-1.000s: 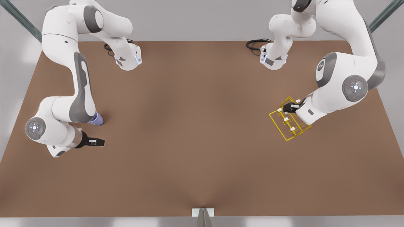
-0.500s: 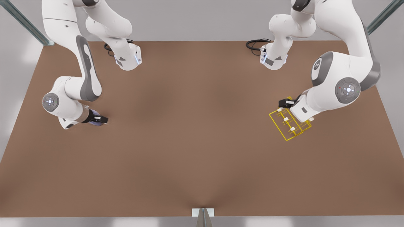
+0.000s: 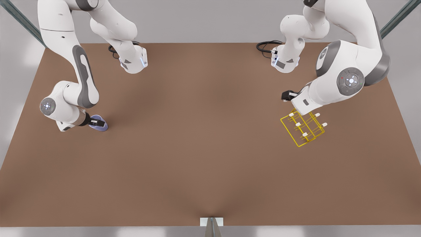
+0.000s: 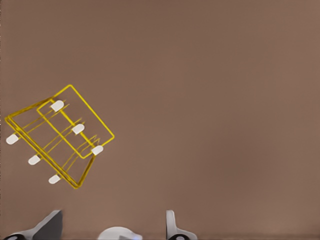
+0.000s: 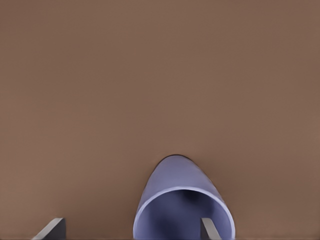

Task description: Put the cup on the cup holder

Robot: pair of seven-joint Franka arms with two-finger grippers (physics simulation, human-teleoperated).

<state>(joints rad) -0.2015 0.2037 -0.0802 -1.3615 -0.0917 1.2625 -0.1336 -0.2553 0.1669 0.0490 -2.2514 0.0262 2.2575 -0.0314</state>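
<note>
The pale lavender-blue cup (image 3: 102, 128) stands upright on the brown table at the front view's left. In the right wrist view its open mouth (image 5: 182, 212) faces the camera. My right gripper (image 3: 97, 123) is right at the cup and open (image 5: 131, 231); one fingertip (image 5: 209, 230) overlaps the cup's rim and the other stands off to the side. The yellow wire cup holder (image 3: 298, 124) with white-tipped pegs rests at the front view's right. My left gripper (image 3: 286, 95) hangs open behind it, apart from the rack (image 4: 78, 129), with nothing between its fingers (image 4: 111, 227).
Both arm bases (image 3: 133, 62) (image 3: 285, 62) with black cables stand at the table's far edge. A small metal bracket (image 3: 211, 222) sits at the middle of the near edge. Bare brown tabletop (image 3: 204, 131) stretches between cup and holder.
My right gripper swung from nearer the table's front edge back onto the cup. My left gripper drew away from over the cup holder toward the table's far side.
</note>
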